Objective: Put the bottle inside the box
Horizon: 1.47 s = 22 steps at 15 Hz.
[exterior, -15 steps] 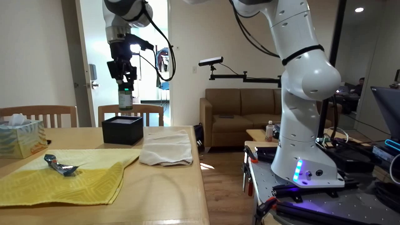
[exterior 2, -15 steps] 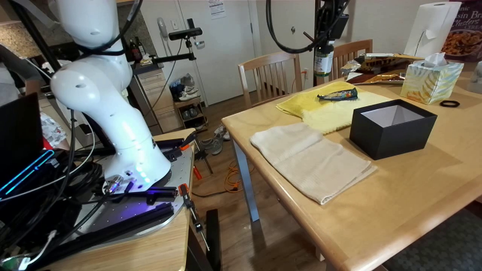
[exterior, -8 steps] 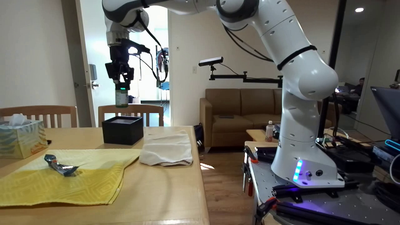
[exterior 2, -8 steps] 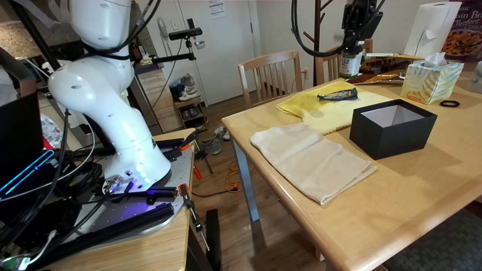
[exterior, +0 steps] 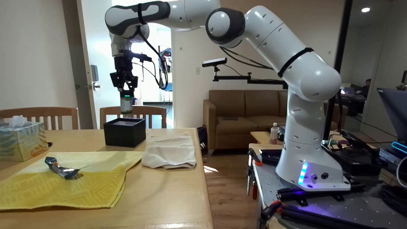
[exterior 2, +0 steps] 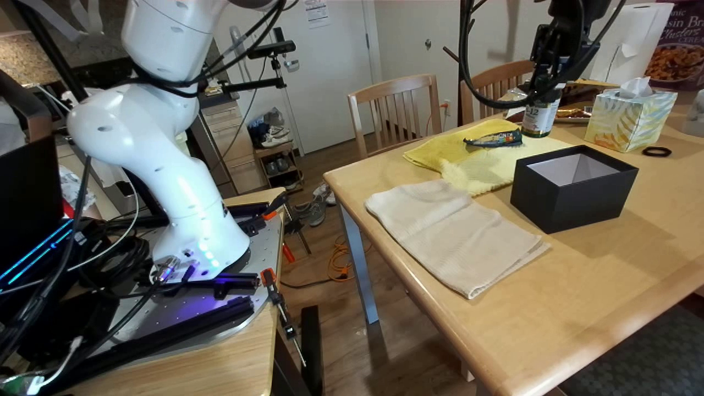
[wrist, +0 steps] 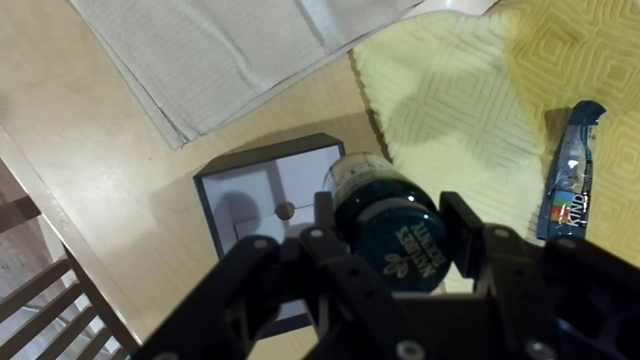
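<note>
the gripper (wrist: 388, 212) pinches the bottle (wrist: 400, 245) up higher than the box (exterior 2: 594, 201). the box's top is open. the edge of the table (exterior 2: 605, 319) is well apart from it. a pale cloth (exterior 2: 456, 236) and yellow towel (exterior 2: 489, 165) lie near the box. the snack bar (exterior 2: 494, 138) and tissue box (exterior 2: 630, 122) are farther off.

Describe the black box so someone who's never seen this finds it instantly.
Start at the light wooden table. By the folded beige cloth and the yellow towel stands the black box. Plain dark walls, open top and pale interior set it apart from the patterned tissue box.
</note>
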Tool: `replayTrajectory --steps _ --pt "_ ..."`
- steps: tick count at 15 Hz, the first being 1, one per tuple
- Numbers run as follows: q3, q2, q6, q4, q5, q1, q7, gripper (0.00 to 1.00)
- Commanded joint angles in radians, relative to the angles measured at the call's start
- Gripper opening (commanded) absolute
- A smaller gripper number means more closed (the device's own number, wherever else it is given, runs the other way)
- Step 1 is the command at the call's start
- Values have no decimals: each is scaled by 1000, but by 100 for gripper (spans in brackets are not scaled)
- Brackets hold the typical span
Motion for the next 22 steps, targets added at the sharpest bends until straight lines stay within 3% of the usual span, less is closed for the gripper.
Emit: replayTrajectory --steps 1,13,22 --pt "14 103 -70 161 31 -37 -3 29" --pt "8 270 -4 267 9 -44 -21 29" --pt "13 301 -20 300 13 -48 -26 29"
